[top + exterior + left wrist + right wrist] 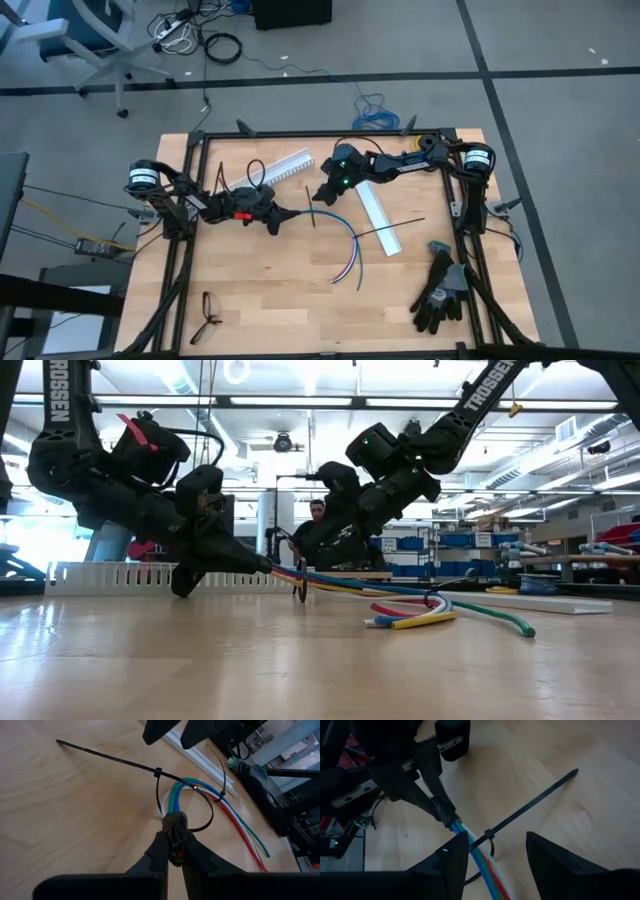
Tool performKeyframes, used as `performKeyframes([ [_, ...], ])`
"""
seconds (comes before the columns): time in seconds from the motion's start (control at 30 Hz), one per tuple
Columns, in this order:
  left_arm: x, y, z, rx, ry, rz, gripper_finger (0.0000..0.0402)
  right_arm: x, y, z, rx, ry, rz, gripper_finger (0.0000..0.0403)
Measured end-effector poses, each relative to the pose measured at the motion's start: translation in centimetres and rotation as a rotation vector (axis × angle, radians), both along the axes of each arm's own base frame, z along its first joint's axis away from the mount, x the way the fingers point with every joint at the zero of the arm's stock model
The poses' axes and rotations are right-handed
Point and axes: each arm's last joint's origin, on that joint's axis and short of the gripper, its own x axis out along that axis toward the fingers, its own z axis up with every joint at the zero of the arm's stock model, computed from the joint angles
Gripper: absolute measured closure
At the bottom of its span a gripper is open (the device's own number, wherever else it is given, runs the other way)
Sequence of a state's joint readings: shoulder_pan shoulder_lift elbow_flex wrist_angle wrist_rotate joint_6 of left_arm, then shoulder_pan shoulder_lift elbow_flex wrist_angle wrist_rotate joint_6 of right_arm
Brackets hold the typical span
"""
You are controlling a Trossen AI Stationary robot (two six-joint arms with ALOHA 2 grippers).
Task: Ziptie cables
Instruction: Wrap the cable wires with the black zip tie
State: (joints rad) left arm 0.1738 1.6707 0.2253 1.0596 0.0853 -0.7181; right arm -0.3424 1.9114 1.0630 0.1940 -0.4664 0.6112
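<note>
The wooden table [250, 300] carries both arms at its middle, with white slotted channels [285, 165] toward the far side and a pair of black gloves [440, 290] at the near right corner. The cables [350, 245] lie across the centre, their coloured free ends curving toward the near right while the dark-sheathed end [175, 822] points left. A black zip tie [157, 771] is already looped around the bundle just beside the sheath, its tail running out through the head and lying across the wood, the loop slack. So the step in hand looks like cinching: the tie is threaded but not drawn tight, and the next move likely calls for the tail to be gripped and pulled away from the head while the bundle is held steady. The left gripper [172, 851] is clamped nearly closed on the sheathed end, anchoring the cables. The right gripper [495, 852] hovers just above the tie's head, fingers partly open, one on either side of the strap, holding nothing.
</note>
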Motion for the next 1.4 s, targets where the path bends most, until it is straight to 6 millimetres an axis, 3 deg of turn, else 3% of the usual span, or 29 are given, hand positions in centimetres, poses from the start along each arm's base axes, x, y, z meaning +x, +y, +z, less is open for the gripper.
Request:
performKeyframes([
  [0.17,0.0,0.0,0.0,0.006,0.001,0.003,0.0367,0.9,-0.4,-0.9,0.022,0.006,-0.014,0.0222],
  [0.37,0.0,0.0,0.0,0.008,0.002,0.008,0.0367,4.5,-0.7,-3.1,0.111,0.0,0.091,0.0223],
  [0.47,0.0,0.0,0.0,0.008,0.001,0.009,0.0367,5.1,-1.1,-3.3,0.152,0.006,0.088,0.0226],
  [0.6,0.0,0.0,0.0,0.012,0.002,0.007,0.0366,5.0,-1.1,-3.3,0.092,0.025,0.085,0.0264],
  [0.8,0.0,0.0,-0.1,0.02,0.018,0.003,0.0368,5.0,-1.1,-3.4,0.042,0.01,0.125,0.039],
  [1.1,-0.1,-0.1,-0.4,0.014,0.055,0.003,0.0368,4.6,-1.4,-2.2,-0.045,0.009,0.112,0.0402],
  [1.4,-0.2,-0.2,-0.5,0.019,0.056,0.013,0.0368,2.4,-0.9,0.4,-0.202,0.208,0.067,0.0403],
])
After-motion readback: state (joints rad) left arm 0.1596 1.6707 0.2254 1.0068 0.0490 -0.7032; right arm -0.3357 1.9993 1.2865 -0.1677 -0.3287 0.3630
